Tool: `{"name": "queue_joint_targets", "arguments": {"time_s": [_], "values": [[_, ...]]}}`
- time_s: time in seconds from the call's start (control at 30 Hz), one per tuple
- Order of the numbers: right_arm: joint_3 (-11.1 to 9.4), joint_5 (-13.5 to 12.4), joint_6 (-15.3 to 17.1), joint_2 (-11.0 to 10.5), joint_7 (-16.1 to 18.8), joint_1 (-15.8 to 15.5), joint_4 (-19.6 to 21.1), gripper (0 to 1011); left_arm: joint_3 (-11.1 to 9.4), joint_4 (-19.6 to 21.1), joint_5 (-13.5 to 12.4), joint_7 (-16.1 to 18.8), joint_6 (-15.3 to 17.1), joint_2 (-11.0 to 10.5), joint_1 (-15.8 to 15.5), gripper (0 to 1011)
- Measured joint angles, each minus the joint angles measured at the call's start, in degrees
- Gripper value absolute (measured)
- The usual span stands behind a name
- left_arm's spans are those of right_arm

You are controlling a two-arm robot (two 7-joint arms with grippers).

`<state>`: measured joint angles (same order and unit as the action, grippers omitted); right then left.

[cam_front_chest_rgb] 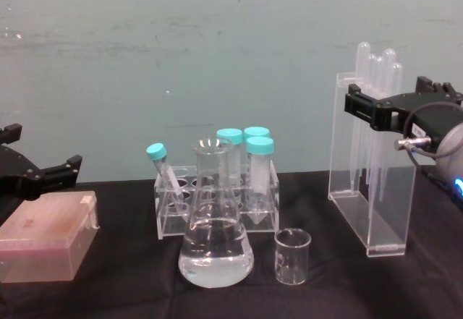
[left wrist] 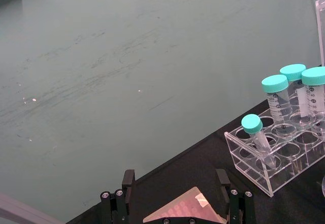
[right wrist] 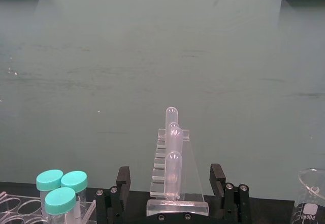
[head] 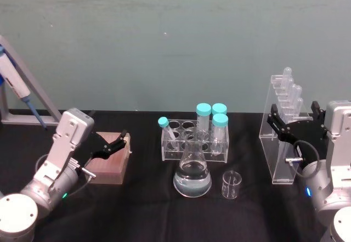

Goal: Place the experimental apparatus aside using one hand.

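You've got a glossy clear acrylic pipette stand (head: 277,159), with a smooth glass flask (head: 192,176) and beaker (head: 231,185), all shining against the matt black cloth of the table (head: 109,214). Your right tool (head: 292,122) is matt black plastic on silver metal.

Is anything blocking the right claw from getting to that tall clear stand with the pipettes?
Nothing visible does. The right gripper, fingers open, faces the stand at its near end, one finger toward each side. The flask and beaker sit apart, to the stand's left.
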<state>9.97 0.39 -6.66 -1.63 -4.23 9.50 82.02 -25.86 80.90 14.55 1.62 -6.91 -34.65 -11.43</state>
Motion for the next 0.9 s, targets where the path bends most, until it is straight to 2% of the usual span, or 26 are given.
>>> {"name": "queue_joint_targets", "arguments": {"time_s": [0.9], "values": [[-3.63,2.06,0.71,2.98,3.13,1.12,-1.80,1000,0.00,0.00,0.00,0.00,0.00,0.00,0.00,1000]]}}
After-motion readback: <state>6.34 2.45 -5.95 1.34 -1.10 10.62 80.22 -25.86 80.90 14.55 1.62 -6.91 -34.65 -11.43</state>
